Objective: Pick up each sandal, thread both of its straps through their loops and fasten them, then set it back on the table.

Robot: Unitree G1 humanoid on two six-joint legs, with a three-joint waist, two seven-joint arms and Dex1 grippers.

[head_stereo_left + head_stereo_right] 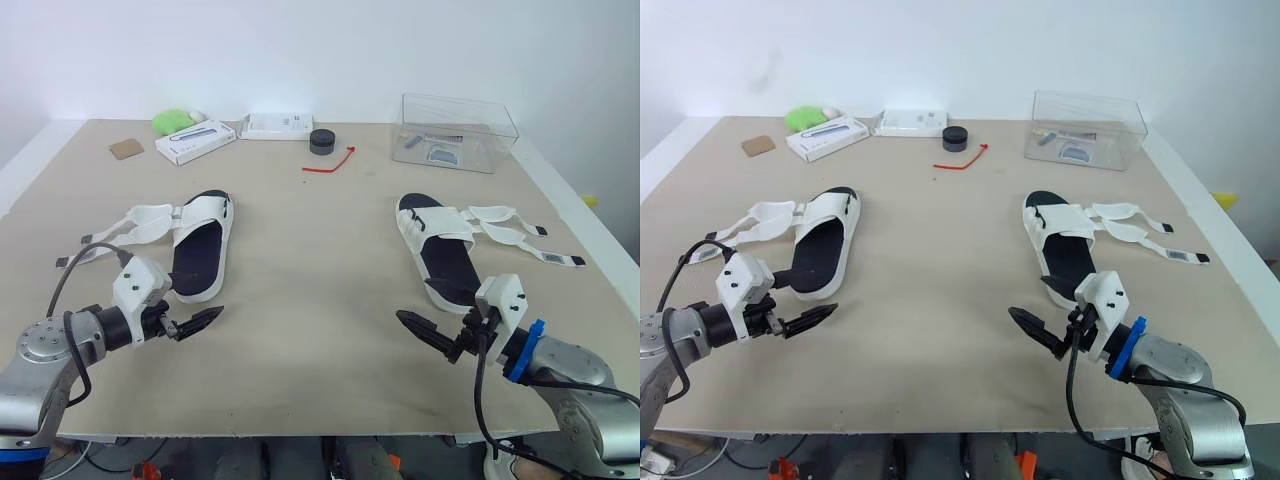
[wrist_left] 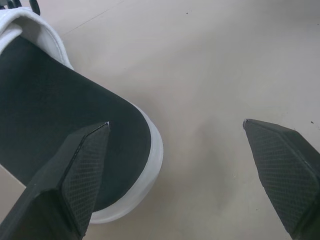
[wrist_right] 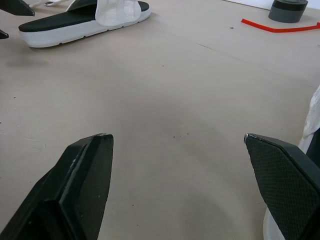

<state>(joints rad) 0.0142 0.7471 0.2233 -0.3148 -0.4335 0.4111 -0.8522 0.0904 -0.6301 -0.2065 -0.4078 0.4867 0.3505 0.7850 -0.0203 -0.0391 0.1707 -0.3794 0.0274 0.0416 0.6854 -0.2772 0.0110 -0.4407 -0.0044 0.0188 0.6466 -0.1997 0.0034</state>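
Two white sandals with black footbeds lie flat on the beige table. The left sandal (image 1: 200,245) has its two straps (image 1: 130,222) spread loose to its left. The right sandal (image 1: 440,250) has its straps (image 1: 510,225) loose to its right. My left gripper (image 1: 203,320) hovers low just in front of the left sandal's heel (image 2: 125,150), open and holding nothing. My right gripper (image 1: 412,326) hangs near the table's front edge, beside the right sandal's heel, also open and holding nothing; its fingers (image 3: 85,170) stand wide apart, one over the heel, the other over bare table.
Along the far edge stand a clear plastic box (image 1: 458,130), a black round puck (image 1: 322,141), a red tie (image 1: 330,163), two white boxes (image 1: 195,141) (image 1: 277,125), a green object (image 1: 175,120) and a brown square (image 1: 126,148). Bare table (image 1: 320,260) lies between the sandals.
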